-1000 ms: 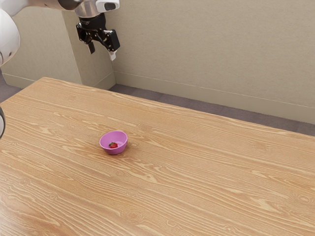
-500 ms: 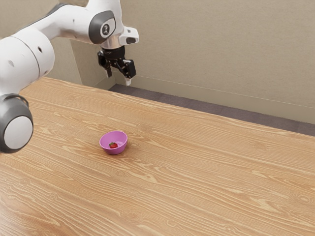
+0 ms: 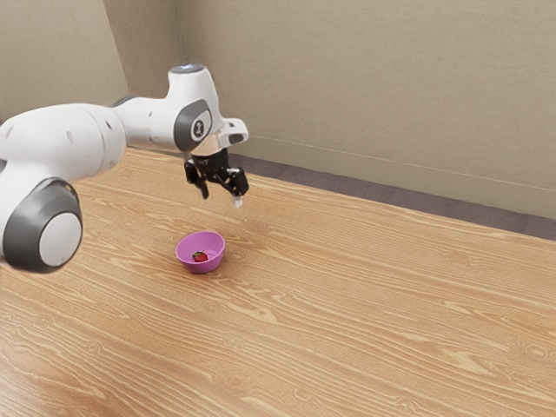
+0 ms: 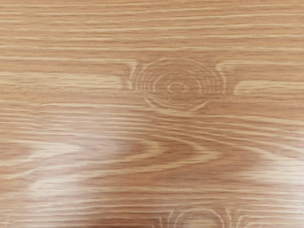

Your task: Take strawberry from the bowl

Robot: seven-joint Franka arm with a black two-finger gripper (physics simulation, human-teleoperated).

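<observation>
My jaws stand apart, with nothing between them, their fingertips [image 3: 238, 201] pointing down and well clear of the wooden counter [image 3: 373, 295]. Lower than them, and off toward the exterior camera, is the round pink bowl [image 3: 184, 254]; inside it lies the small red strawberry with a dark green leafy top [image 3: 201, 257]. I judge this to be the approach: I should shift over the bowl before lowering much further. The berry will likely be light and perhaps a little soft, its tapering skin apt to roll or squirt out if I pinch near the tip. Better to close gently across its fuller middle, one finger on each flank, leaving the leaves free. The bowl's wall leaves little room, and catching the rim could drag or tip it.
</observation>
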